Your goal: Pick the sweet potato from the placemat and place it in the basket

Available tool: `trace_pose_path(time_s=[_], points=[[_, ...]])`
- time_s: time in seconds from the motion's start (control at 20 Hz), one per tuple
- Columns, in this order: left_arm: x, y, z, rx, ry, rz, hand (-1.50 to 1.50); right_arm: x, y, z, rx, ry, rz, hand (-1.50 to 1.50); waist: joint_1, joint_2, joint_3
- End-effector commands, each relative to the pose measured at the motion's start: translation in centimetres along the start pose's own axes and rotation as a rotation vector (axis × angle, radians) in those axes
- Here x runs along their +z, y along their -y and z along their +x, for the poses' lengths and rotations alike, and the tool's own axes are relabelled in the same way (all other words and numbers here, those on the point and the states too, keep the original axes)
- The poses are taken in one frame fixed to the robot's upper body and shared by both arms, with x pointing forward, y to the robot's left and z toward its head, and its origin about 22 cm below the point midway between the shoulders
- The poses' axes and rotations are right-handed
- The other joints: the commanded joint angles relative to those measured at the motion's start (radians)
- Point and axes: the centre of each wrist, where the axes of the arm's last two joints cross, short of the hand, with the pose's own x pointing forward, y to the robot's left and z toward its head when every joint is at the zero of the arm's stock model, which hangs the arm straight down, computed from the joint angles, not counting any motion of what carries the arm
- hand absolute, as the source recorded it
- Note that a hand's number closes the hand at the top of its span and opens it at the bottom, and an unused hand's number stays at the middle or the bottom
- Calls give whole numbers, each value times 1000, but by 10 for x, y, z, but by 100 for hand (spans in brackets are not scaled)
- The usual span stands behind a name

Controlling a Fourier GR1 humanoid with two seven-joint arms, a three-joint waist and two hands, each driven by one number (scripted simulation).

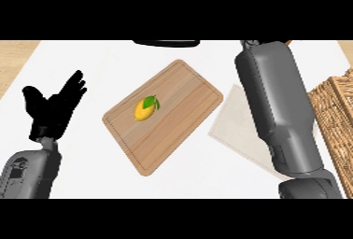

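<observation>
Your left hand point(53, 105) sits at the left side of the counter point(89, 56), fingers straight and spread, pointing up, holding nothing. Your right forearm point(276, 107) stretches up across the pale placemat point(234, 123) toward the far edge, and the right hand itself is out of sight, so you can't tell how its fingers stand. The sweet potato isn't visible anywhere. A wooden cutting board point(172, 121) lies tilted mid-counter with a yellow mango point(144, 108) on it. The wicker basket point(334, 109) sits at the right edge, just beside the forearm.
</observation>
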Motion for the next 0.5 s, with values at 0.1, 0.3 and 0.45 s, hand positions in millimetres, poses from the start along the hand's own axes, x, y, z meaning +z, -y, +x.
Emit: trace_pose_path(time_s=[0.1,0.3,0.45], points=[[4,-9,-3,-5,0,22,0,-17,26,48,-7,-184,-125,150,-16,-5,1],[6,-4,-10,-6,3,25,0,-65,38,43,22,-211,-204,150,-24,-1,2],[-4,-13,6,-2,-13,34,0,-78,29,27,95,-235,-226,150,-46,-4,3]])
